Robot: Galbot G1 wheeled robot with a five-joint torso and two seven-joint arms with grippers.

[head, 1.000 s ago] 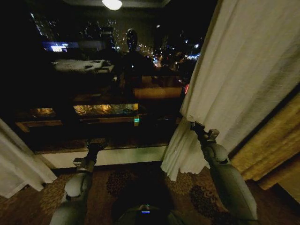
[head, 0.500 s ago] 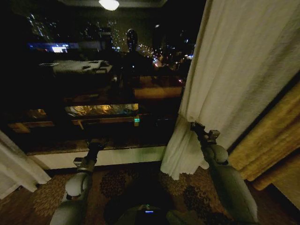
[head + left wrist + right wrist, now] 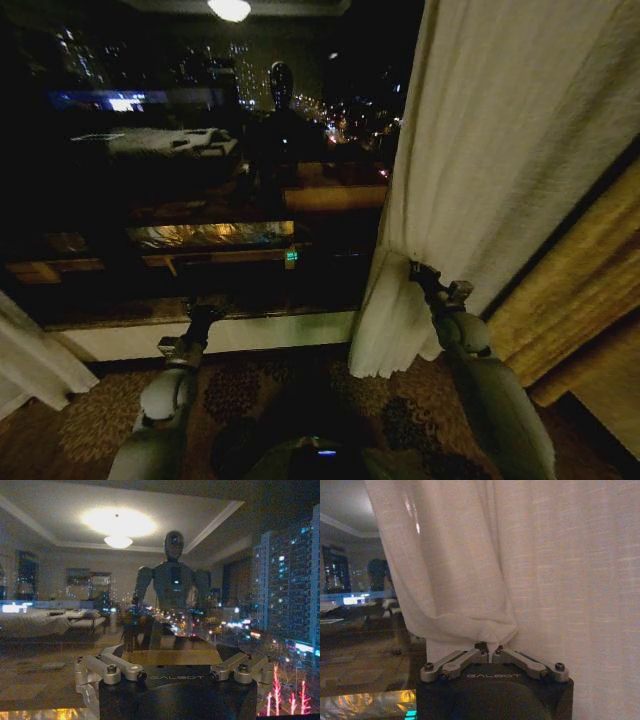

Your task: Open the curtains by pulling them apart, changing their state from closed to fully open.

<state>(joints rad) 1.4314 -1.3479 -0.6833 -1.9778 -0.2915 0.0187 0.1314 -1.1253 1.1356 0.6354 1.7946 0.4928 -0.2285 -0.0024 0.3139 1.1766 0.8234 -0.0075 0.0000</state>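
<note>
My right end effector [image 3: 418, 272] is clamped on the inner edge of the right curtain panel [image 3: 500, 170], low down, where the cloth bunches into a knot of folds. In the right wrist view the two fingers [image 3: 470, 656] meet tip to tip with a pinch of the sheer cream fabric [image 3: 520, 555] gathered just above them — the pleats fan upward from that point. This panel hangs from the upper right of the head view, slanting down toward my arm, and its hem falls to the patterned carpet [image 3: 240, 390] beside my right forearm. Behind it on the far right sits the thicker golden drape [image 3: 580, 290].

The left curtain panel [image 3: 30, 350] is pulled well aside at the lower left edge of the head view, apart from the right one, with dark window glass [image 3: 200, 150] between them showing city lights and a reflection of the room.

My left end effector [image 3: 203, 306] is held low in front of the sill [image 3: 250, 332], touching no cloth. In the left wrist view its linkages [image 3: 120, 667] are splayed outward — fingers apart, nothing between them.
</note>
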